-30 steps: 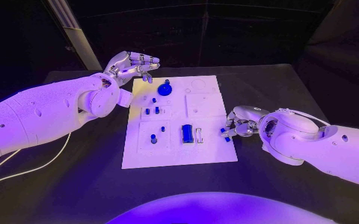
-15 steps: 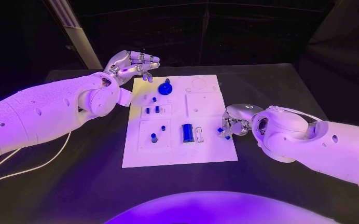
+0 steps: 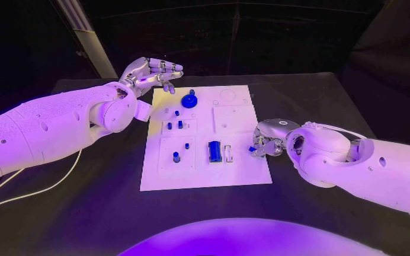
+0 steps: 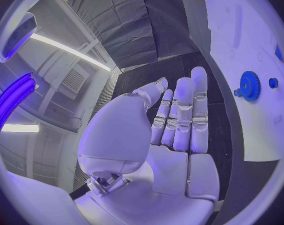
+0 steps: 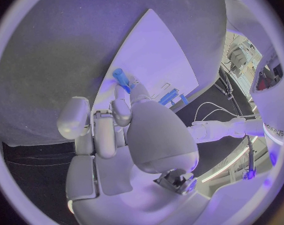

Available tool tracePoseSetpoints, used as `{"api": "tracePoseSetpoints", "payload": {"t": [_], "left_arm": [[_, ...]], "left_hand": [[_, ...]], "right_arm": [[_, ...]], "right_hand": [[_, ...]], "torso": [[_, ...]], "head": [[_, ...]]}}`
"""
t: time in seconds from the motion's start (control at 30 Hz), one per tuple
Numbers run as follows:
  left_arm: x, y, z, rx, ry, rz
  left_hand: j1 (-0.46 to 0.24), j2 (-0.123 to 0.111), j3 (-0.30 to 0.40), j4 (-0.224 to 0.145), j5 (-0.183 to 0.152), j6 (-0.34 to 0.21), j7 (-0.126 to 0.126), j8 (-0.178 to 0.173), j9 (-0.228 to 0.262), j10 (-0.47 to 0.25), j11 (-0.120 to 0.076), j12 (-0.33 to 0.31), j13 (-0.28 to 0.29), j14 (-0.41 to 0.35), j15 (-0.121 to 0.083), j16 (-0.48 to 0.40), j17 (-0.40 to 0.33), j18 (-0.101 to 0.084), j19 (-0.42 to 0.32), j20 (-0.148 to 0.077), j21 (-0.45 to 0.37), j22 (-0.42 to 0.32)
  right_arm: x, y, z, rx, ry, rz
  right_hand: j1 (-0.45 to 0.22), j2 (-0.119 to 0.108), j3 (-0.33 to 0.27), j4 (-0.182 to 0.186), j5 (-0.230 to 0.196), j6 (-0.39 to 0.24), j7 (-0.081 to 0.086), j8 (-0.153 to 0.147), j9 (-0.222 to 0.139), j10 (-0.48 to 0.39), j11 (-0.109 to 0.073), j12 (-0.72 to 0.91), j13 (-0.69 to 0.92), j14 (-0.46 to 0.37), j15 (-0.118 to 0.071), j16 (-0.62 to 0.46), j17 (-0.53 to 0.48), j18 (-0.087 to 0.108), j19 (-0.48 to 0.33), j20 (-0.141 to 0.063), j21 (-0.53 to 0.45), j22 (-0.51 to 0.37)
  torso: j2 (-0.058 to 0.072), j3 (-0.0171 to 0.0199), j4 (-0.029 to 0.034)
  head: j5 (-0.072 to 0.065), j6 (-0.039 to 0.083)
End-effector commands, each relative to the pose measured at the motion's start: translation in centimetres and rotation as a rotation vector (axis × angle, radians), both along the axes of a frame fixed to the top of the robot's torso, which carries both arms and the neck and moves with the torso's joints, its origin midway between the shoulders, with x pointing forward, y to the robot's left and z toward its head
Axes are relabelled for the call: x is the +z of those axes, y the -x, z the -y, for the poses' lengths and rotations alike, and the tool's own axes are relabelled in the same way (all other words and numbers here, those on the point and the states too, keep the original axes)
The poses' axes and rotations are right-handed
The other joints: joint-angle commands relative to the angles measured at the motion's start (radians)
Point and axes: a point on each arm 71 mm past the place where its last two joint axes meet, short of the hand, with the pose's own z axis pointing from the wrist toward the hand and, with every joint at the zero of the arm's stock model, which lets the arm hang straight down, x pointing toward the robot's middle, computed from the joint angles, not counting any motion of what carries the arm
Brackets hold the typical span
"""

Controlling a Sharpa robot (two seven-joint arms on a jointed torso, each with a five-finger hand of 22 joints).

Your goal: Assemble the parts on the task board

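The white task board lies in the middle of the black table. On it stand a blue gear, a blue block and small blue pegs. My right hand hangs over the board's right edge, with a small blue peg pinched at its fingertips. In the right wrist view the peg sticks out past the fingers, just above the board. My left hand is raised beside the board's far left corner. Its fingers are stretched out and hold nothing, and the gear lies beyond them.
A pale slanted post rises behind the table at the far left. A thin white cable lies on the table under my left arm. Bare black tabletop surrounds the board.
My right hand has drawn a little to the left, toward the board's right edge, still holding the small blue peg. The left hand has stayed where it was.
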Motion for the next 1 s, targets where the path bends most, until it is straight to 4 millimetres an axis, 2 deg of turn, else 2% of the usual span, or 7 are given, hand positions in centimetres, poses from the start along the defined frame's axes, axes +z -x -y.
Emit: {"api": "tracePoseSetpoints", "payload": {"t": [0.03, 0.1, 0.2, 0.4, 0.67, 0.83, 1.0], "left_arm": [[0.1, 0.1, 0.1, -0.012, 0.006, -0.001], [0.1, 0.1, 0.1, -0.012, 0.006, -0.001], [0.1, 0.1, 0.1, -0.013, 0.006, -0.001], [0.1, 0.1, 0.2, -0.013, 0.006, -0.001], [0.1, 0.1, 0.1, -0.012, 0.006, -0.002], [0.1, 0.1, 0.2, -0.015, 0.007, -0.002], [0.1, 0.1, 0.2, -0.013, 0.006, -0.002]], "left_hand": [[-0.009, 0.003, 0.002, 0.004, -0.001, -0.007, 0.002, 0.006, -0.001, -0.009, 0.000, 0.007, -0.001, -0.007, 0.000, 0.000, -0.001, 0.014, -0.008, 0.002, -0.002, -0.001], [-0.009, 0.003, 0.002, 0.004, -0.001, -0.007, 0.002, 0.006, -0.001, -0.009, 0.000, 0.007, -0.001, -0.007, 0.000, 0.000, -0.001, 0.014, -0.008, 0.002, -0.002, -0.001], [-0.008, 0.003, 0.002, 0.003, -0.001, -0.007, 0.002, 0.007, -0.001, -0.009, 0.000, 0.007, -0.001, -0.007, 0.000, 0.001, -0.001, 0.014, -0.008, 0.002, -0.002, -0.001], [-0.008, 0.003, 0.002, 0.003, -0.001, -0.007, 0.002, 0.007, -0.001, -0.009, 0.000, 0.007, -0.001, -0.007, 0.000, 0.001, -0.001, 0.014, -0.008, 0.002, -0.002, -0.001], [-0.008, 0.003, 0.002, 0.003, -0.001, -0.007, 0.002, 0.007, -0.001, -0.009, 0.000, 0.007, -0.001, -0.007, 0.000, 0.001, -0.001, 0.014, -0.008, 0.002, -0.002, -0.001], [-0.008, 0.003, 0.002, 0.003, -0.001, -0.007, 0.002, 0.007, -0.001, -0.009, 0.000, 0.007, -0.001, -0.007, 0.000, 0.001, -0.001, 0.014, -0.008, 0.002, -0.002, -0.001], [-0.008, 0.003, 0.002, 0.003, -0.001, -0.007, 0.002, 0.007, -0.001, -0.009, 0.000, 0.007, -0.001, -0.007, 0.000, 0.001, -0.001, 0.014, -0.008, 0.002, -0.002, -0.001]], "right_arm": [[-1.1, 0.6, 0.4, -0.090, -0.096, -0.105], [-1.0, 0.7, 0.5, -0.121, -0.162, -0.112], [-0.7, 0.8, 0.5, -0.181, -0.282, -0.132], [-0.4, 1.0, 0.4, -0.241, -0.415, -0.164], [-0.2, 1.2, -0.4, -0.235, -0.466, -0.179], [-0.5, 1.1, -0.8, -0.234, -0.454, -0.198], [-0.6, 0.9, -1.2, -0.234, -0.443, -0.193]], "right_hand": [[0.031, 0.032, 0.023, -0.002, -0.003, 0.006, -0.001, -0.009, -0.099, 0.002, -0.008, -0.008, 0.000, 0.060, -0.007, 0.002, 0.041, -0.009, -0.001, -0.009, -0.003, -0.001], [0.024, 0.030, 0.034, 0.001, 0.005, 0.004, 0.001, -0.015, -0.102, 0.000, -0.007, -0.011, -0.002, 0.060, -0.006, 0.001, 0.039, -0.008, -0.002, -0.009, -0.004, -0.005], [0.011, 0.017, 0.065, 0.007, 0.034, -0.004, 0.008, -0.035, -0.111, -0.027, -0.001, -0.064, -0.043, 0.051, -0.001, -0.025, 0.002, 0.000, -0.023, -0.005, -0.034, -0.056], [-0.013, -0.014, 0.125, 0.014, 0.049, 0.006, 0.010, -0.054, -0.121, -0.026, 0.001, -0.072, -0.049, 0.053, 0.000, -0.026, 0.005, 0.001, -0.022, -0.004, -0.039, -0.060], [-0.044, -0.048, 0.185, 0.026, 0.053, 0.020, 0.009, -0.065, -0.126, -0.019, 0.001, -0.067, -0.045, 0.055, 0.000, -0.024, 0.011, 0.001, -0.018, -0.004, -0.039, -0.058], [-0.059, -0.063, 0.208, 0.032, 0.054, 0.029, 0.007, -0.066, -0.126, -0.015, -0.001, -0.065, -0.044, 0.056, -0.001, -0.022, 0.014, 0.000, -0.016, -0.005, -0.039, -0.055], [-0.070, -0.074, 0.230, 0.035, 0.056, 0.044, 0.002, -0.063, -0.123, -0.008, -0.005, -0.058, -0.038, 0.058, -0.004, -0.018, 0.021, -0.001, -0.012, -0.007, -0.034, -0.047]], "torso": [[0.001, -0.0001, 0.0021], [0.000, -0.0004, 0.0027], [-0.001, -0.0016, 0.0030], [0.000, -0.0013, 0.0026], [0.001, -0.0006, 0.0004], [0.001, -0.0015, 0.0022], [0.001, 0.0000, 0.0007]], "head": [[0.003, -0.001], [0.003, 0.001], [0.003, 0.001], [0.007, 0.002], [0.021, -0.001], [0.020, -0.003], [0.020, -0.003]]}}
